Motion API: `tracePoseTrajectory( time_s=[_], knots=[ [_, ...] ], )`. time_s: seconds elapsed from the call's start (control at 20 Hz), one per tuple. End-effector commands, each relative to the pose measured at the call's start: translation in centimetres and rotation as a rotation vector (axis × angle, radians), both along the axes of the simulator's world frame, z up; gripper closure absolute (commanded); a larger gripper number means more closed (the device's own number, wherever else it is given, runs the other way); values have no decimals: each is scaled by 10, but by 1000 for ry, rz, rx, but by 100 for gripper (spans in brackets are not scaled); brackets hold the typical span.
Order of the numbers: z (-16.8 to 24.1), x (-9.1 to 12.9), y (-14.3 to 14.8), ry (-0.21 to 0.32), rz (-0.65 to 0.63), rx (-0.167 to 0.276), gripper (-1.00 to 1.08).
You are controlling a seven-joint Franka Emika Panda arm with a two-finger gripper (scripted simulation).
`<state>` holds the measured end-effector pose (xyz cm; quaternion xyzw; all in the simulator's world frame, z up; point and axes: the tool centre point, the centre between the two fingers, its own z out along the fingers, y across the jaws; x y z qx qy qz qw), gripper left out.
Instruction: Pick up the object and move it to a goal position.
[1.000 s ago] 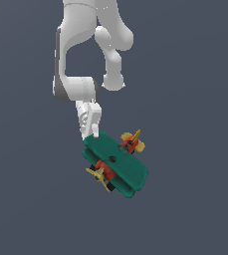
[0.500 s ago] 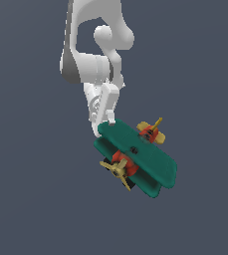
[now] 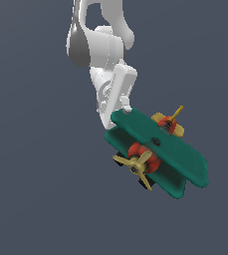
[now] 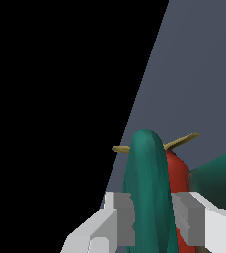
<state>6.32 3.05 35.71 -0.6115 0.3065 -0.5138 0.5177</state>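
Fingers of the gripper are closed against either face of one teal wing of the toy biplane, pinching it near the wing's end, as the wrist view shows plainly. In the exterior view the plane hangs in mid-air below the white arm, well clear of any desk, tilted, with its yellow propeller facing the camera and its tail behind the upper wing. No goal marker is visible in either view, so how far the carry has to go cannot be judged. The risk, as I read it, lies in the hold itself: the grip sits far from the plane's middle, on a smooth rounded wing, so most of the weight hangs to one side. A quick swing or sudden stop could make the wing pivot or slide between the pads, and the plane could drop.
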Motion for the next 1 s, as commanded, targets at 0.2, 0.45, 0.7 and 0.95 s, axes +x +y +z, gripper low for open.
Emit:
tracePoseTrajectory(
  time_s=[0.2, 0.45, 0.7, 0.95],
  knots=[
    [20, 6, 9, -7, -1, -2, 108],
    [16, 5, 10, 1, -1, -3, 108],
    [30, 9, 14, 1, -1, -3, 108],
    [39, 11, 16, 1, -1, -2, 108]
  ],
)
